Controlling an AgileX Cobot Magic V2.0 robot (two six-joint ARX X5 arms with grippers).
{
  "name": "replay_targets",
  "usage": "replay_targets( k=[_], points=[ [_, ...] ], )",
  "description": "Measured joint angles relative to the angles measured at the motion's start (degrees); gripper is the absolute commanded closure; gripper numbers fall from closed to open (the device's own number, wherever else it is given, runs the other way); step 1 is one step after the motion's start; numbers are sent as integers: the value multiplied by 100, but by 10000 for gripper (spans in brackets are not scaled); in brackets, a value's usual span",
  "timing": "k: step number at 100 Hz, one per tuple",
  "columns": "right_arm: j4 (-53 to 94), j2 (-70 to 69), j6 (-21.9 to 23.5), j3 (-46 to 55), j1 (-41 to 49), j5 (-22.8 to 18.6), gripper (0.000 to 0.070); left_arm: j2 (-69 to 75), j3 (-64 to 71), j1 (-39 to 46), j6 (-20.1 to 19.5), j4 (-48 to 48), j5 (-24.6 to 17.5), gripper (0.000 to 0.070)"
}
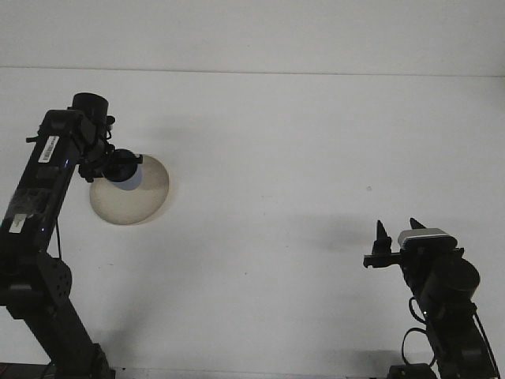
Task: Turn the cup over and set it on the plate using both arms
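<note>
Cup [125, 171]: pale blue with a dark inside, held over the plate [142, 199].
Left pincer [118, 167]: pinching the cup.
Right pincer [398, 230]: spread, empty, well apart, raised above the white surface [316, 142].
Handling: probably light and rigid, smooth enough to slip; gripping across the wall near the rim seems safest.
Risk: it could tip when let go.

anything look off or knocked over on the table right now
Nothing stands out. The left gripper holds the cup over the plate, which lies flat on the table. The right gripper waits apart, jaws open.
</note>
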State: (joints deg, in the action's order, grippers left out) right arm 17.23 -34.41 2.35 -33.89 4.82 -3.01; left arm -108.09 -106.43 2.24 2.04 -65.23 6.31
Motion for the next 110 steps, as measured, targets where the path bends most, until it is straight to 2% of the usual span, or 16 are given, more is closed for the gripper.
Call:
replay_targets(
  k=[23, 45, 110],
  points=[
    [0, 0, 0, 0, 0, 0, 238, 0, 162, 219, -24, 210, -31, 691],
    [0, 0, 0, 0, 0, 0, 238, -57, 162, 249, -26, 227, -306, 689],
    [0, 0, 0, 0, 0, 0, 238, -612, 162, 249, -26, 131, -503, 670]
  ],
)
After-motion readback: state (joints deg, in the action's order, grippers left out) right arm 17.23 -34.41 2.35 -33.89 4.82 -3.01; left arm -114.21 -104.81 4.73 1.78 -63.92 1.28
